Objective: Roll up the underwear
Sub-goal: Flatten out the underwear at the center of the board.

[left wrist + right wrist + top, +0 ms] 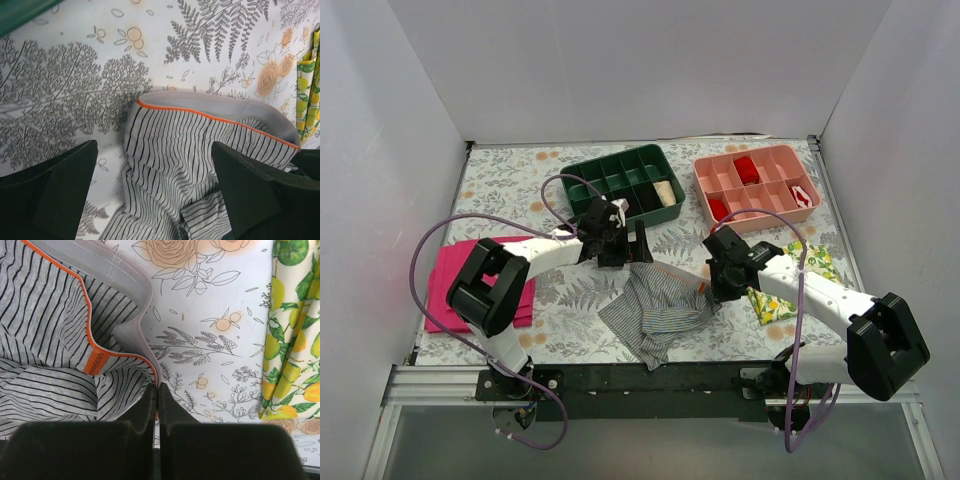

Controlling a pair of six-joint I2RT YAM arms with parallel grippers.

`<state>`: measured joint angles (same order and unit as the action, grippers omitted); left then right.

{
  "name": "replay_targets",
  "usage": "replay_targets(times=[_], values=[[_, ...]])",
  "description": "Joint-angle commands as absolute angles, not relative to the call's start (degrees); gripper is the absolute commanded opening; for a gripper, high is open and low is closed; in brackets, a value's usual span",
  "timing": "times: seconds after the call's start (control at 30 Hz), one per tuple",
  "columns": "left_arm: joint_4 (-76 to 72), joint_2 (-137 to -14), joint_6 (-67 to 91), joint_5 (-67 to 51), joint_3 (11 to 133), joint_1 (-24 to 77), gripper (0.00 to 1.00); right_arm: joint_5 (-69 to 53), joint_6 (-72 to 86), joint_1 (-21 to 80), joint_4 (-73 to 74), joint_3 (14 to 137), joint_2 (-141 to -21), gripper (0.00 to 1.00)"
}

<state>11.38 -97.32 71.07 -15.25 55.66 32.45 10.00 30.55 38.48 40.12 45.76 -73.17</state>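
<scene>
The underwear (655,305) lies crumpled at the middle front of the floral table, grey-and-white striped with an orange-trimmed waistband along its far edge. My left gripper (620,250) is open at the waistband's left end. In the left wrist view its gripper (154,150) straddles the striped fabric (200,150) without holding it. My right gripper (720,290) is shut on the waistband's right end. In the right wrist view its gripper (156,386) pinches the grey waistband edge of the underwear (50,315), next to an orange label.
A green compartment tray (610,157) and a pink compartment tray (750,150) stand at the back. A magenta cloth (445,285) lies at the left. A lemon-print cloth (775,305) lies under the right arm and shows in the right wrist view (295,340).
</scene>
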Motion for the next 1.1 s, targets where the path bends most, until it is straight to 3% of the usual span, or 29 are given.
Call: replay_targets(times=[0.0,0.13,0.33,0.8,0.9,0.93,1.03,1.07], values=[[5.81,-100.18,69.35,-14.93,58.44,32.52,0.98,6.6,27.69,37.62,37.27,47.02,-73.91,0.01],[3.43,-100.9,69.52,-16.43,57.83,32.52,0.74,5.98,26.72,36.83,37.18,46.93,-74.44,0.01],[2.11,-99.5,69.87,-17.05,55.55,32.52,0.52,5.19,25.66,36.04,36.91,46.67,-74.09,0.01],[0.71,-95.71,70.05,-17.23,51.77,32.52,0.49,3.17,25.4,35.24,36.39,45.61,-72.86,0.01],[0.44,-96.68,70.14,-18.01,52.73,32.52,0.31,2.29,25.22,35.24,36.65,45.97,-72.51,0.01],[0.44,-97.29,70.14,-18.19,53.17,32.52,0.19,2.29,25.22,35.24,36.74,46.23,-72.25,0.01],[0.53,-97.56,70.14,-18.81,53.96,32.52,0.09,1.41,25.14,35.16,37.18,46.67,-70.49,0.01],[0.53,-97.3,70.22,-18.81,54.05,32.52,0.0,0.97,25.22,35.24,37.26,46.93,-69.97,0.01]])
